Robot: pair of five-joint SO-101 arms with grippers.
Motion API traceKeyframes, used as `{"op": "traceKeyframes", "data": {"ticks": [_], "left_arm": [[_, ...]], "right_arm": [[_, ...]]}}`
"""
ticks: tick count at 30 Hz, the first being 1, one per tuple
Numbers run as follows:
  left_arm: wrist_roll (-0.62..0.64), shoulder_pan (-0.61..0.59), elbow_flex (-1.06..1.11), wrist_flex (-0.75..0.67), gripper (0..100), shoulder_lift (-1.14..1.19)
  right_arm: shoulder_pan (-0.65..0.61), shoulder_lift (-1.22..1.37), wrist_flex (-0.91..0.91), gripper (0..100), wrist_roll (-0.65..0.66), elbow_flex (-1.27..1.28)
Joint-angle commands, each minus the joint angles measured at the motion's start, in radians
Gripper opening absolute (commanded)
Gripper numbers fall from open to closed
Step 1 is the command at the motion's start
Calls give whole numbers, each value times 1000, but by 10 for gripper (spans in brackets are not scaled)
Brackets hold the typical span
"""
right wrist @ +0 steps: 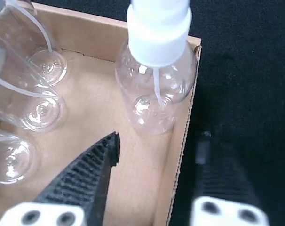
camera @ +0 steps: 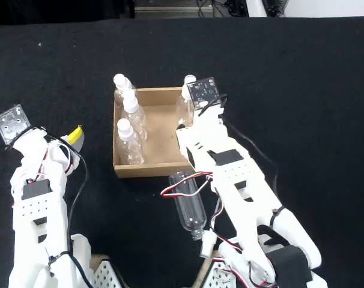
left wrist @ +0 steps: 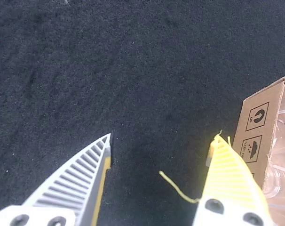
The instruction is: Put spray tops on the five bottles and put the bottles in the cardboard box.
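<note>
Right wrist view shows a capped bottle (right wrist: 154, 94) standing in a corner of the cardboard box (right wrist: 184, 127), with the right gripper (right wrist: 159, 141) released astride the box wall beside it; likely next that gripper closes at the capped bottle; the last bottle (camera: 190, 207) is lying on the counter (camera: 290, 90) just outside the box under that arm's cables (camera: 176, 191), while the left gripper (left wrist: 163, 137) hangs open beside the box.

My right arm (camera: 230, 171) hides one corner of the cardboard box (camera: 155, 95) and part of the bottle (camera: 183, 108) standing by it. That bottle's spray top (right wrist: 159, 28) is cut off at the edge of my right wrist view. My wires (camera: 167, 192) cross the lying bottle (camera: 190, 209).
</note>
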Motion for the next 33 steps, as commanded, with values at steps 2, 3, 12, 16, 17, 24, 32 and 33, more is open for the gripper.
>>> {"op": "traceKeyframes", "data": {"ticks": [2,3,12,16,17,24,32,33], "left_arm": [[0,10,-15,-20,307,-3],[0,10,-15,-20,307,-3],[0,8,-15,-20,307,-3],[0,8,-15,-20,307,-3],[0,8,-15,-20,307,-3],[0,8,-13,-20,307,-3],[0,8,-13,-20,307,-3],[0,8,-13,-20,307,-3]], "right_arm": [[-15,-61,11,58,0,-70],[-15,-56,11,57,0,-70],[-15,-54,20,53,0,-79],[-15,-28,57,21,0,-99],[-14,-8,57,8,0,-110],[-11,77,51,11,6,-162],[18,84,49,11,11,-163],[21,84,51,11,11,-163]]}}
